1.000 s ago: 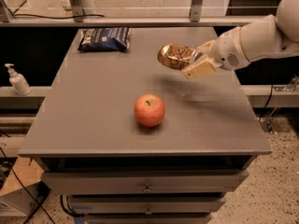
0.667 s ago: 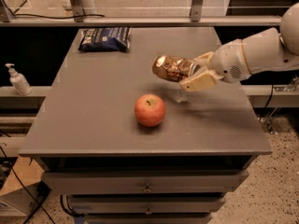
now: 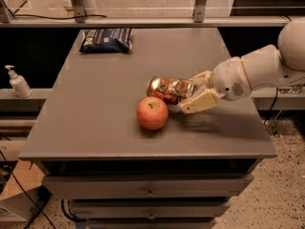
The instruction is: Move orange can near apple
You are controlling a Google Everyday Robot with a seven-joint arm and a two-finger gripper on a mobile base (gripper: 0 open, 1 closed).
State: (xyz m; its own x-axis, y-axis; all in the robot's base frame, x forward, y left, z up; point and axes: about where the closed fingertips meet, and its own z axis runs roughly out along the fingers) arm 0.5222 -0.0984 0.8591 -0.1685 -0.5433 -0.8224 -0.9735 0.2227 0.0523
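Observation:
The red-orange apple [image 3: 152, 113] sits on the grey table [image 3: 95, 118], near the front middle. The orange can [image 3: 167, 89], shiny with an orange-brown and cream label, lies on its side just behind and to the right of the apple, very close to it. My gripper [image 3: 193, 93] comes in from the right on a white arm and is opening at the can's right end, one cream finger [image 3: 200, 101] below the can and one behind it. I cannot tell whether the can rests on the table or hangs just above it.
A dark blue chip bag [image 3: 106, 39] lies at the table's back left. A white pump bottle [image 3: 18, 82] stands on a ledge left of the table. Metal posts [image 3: 78, 3] rise behind the back edge. Drawers [image 3: 150, 190] sit below the front edge.
My gripper has carried the can down and to the left, from above the table's back right to right beside the apple. The apple has not moved.

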